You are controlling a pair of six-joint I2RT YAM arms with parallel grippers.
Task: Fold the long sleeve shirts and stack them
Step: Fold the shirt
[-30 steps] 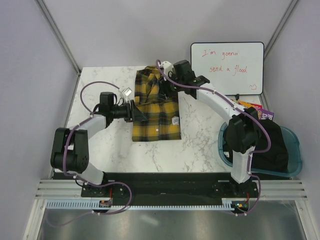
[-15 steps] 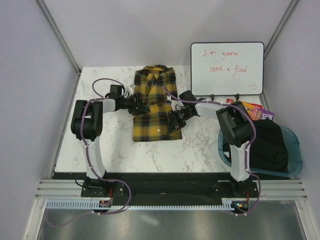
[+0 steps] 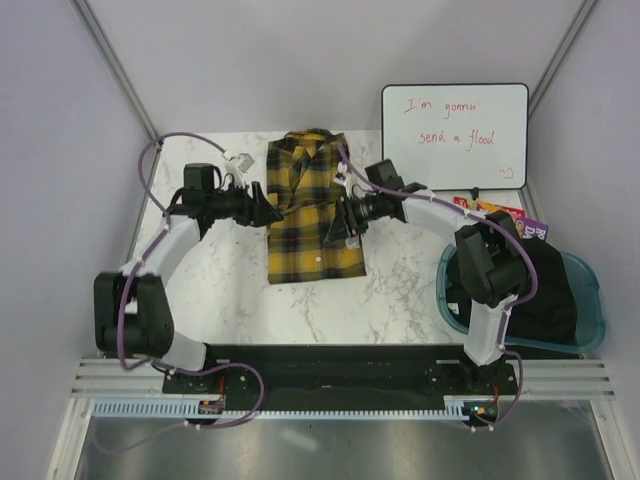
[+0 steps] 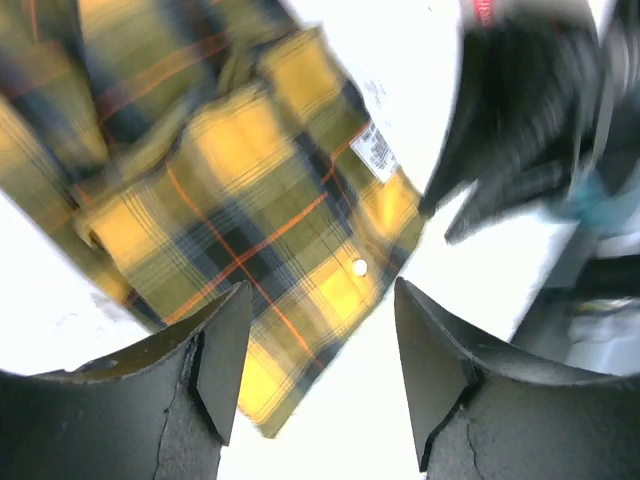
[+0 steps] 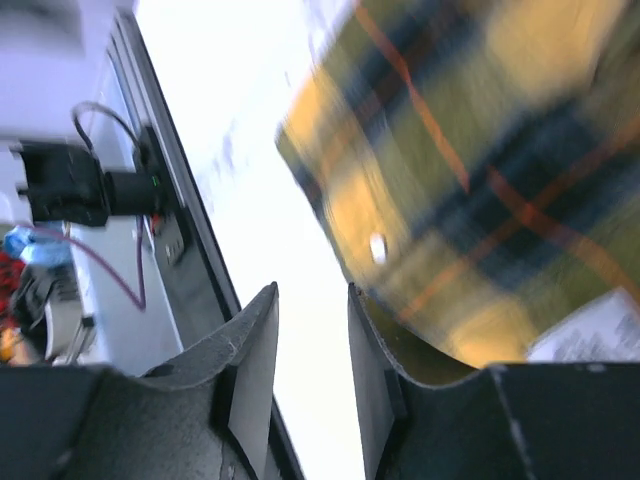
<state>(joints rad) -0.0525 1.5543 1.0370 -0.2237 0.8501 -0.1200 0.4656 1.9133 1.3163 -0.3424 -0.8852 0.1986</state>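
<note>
One long sleeve shirt (image 3: 308, 215), yellow-and-black plaid, lies folded into a tall rectangle in the middle of the marble table, collar at the far end. My left gripper (image 3: 268, 206) hovers at its left edge, open, with nothing between the fingers. In the left wrist view the shirt's (image 4: 240, 200) near corner, with a white button and label, shows above the left gripper (image 4: 318, 370). My right gripper (image 3: 340, 228) is at the shirt's right edge. In the right wrist view, the right gripper (image 5: 312, 370) stands open with a narrow empty gap, and the blurred shirt (image 5: 480, 180) lies beside it.
A whiteboard (image 3: 453, 135) with red writing leans at the back right. A teal basket (image 3: 590, 310) holding dark clothes stands at the right edge, with colourful packets (image 3: 505, 213) behind it. Bare marble table (image 3: 220, 290) shows left of and in front of the shirt.
The shirt's top part went from bunched to laid flat with the collar showing. My left arm swung out and its gripper drew back to the left edge. The left gripper opened wider; the right one closed slightly.
</note>
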